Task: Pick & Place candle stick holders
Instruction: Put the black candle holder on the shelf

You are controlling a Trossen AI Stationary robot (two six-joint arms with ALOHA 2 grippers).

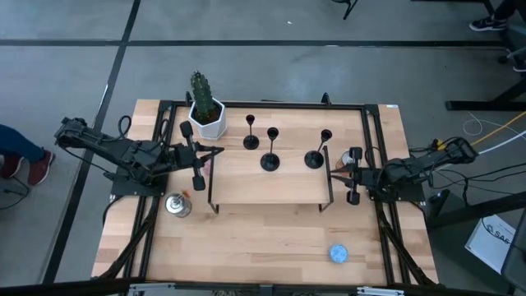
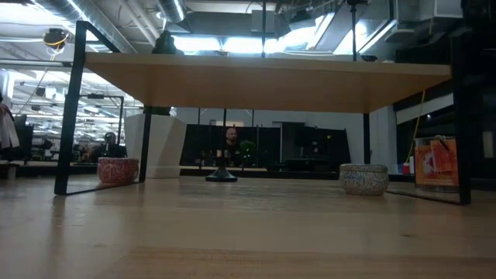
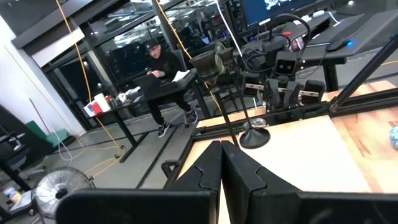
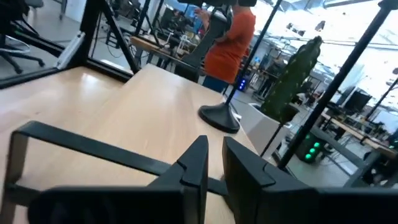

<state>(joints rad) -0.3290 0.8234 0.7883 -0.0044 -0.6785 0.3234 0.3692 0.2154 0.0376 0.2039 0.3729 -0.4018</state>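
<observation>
The bench [image 1: 271, 238] is of pale wood, smooth and matt, with fine grain. The raised shelf [image 1: 267, 185] at its middle has the same light wooden board on thin black metal legs. On the shelf, the candle stick holders [image 1: 270, 161] look like black metal with a soft shine. Beside the shelf, the pot [image 1: 206, 117] is white and glossy. Each tool [image 3: 222, 163] is matt black plastic.
</observation>
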